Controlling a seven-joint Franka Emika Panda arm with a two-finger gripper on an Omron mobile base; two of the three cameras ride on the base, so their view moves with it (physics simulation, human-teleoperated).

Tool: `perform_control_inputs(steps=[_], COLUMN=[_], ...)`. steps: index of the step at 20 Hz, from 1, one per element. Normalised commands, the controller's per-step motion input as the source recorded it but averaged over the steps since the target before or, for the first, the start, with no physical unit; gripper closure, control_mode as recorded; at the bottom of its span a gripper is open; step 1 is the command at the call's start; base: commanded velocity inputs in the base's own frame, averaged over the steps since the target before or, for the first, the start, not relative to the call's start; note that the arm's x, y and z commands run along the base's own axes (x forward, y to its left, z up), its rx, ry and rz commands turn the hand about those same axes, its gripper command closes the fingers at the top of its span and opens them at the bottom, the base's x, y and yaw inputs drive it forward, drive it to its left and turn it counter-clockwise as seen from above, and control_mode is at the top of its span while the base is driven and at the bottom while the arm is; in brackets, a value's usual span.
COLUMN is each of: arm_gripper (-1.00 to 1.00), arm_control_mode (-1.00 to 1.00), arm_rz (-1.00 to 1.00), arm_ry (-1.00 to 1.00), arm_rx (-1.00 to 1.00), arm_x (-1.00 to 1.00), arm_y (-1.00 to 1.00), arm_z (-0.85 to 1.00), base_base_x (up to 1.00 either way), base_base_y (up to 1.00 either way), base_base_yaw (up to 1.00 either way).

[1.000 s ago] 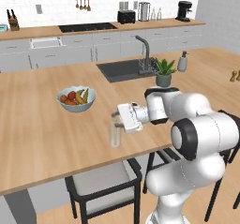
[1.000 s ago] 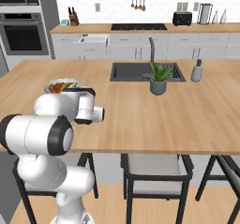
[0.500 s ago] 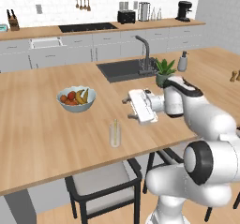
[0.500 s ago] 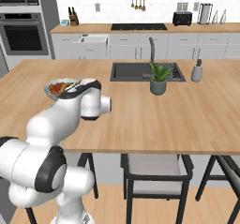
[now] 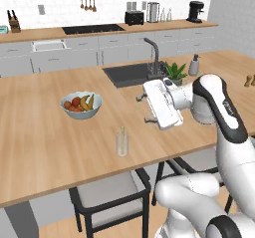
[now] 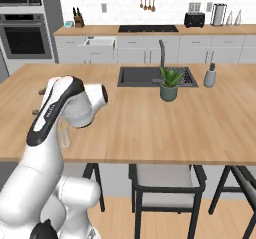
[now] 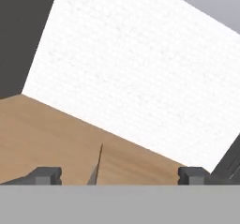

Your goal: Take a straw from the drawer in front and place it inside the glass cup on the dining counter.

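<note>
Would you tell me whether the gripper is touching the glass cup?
Apart. In the left base view the open gripper sits up and right of the glass cup, bare counter between them.

A white robot arm (image 5: 219, 132) built of smooth, rounded, glossy segments, with a dark grey band running along the curved link nearest the dining counter (image 5: 45, 147). Its hand is a flat white block. The gripper (image 7: 120, 175) ends in two small, square, dark grey finger tips (image 7: 46, 175).

White tiled wall (image 5: 60, 8), grey cabinets (image 5: 119, 53) under a wooden worktop (image 5: 99, 33), black stools (image 6: 162, 193) on wood floor (image 6: 115, 218)
</note>
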Motion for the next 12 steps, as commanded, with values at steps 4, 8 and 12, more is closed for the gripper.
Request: perform_control_inputs(steps=[4,8,12], arm_gripper=[-1.00,-1.00,-1.00], arm_control_mode=[-1.00,-1.00,-1.00], arm_rz=[-0.06,-0.08,-0.09], arm_ry=[-0.16,-0.08,-0.01], arm_rx=[-0.45,-0.54,-0.61], arm_x=[-1.00,-0.81,-0.36], arm_y=[0.19,0.20,0.16], arm_z=[0.20,0.00,-0.20], base_base_x=[0.00,0.00,0.00], base_base_y=[0.00,0.00,0.00], base_base_yaw=[0.00,0.00,0.00])
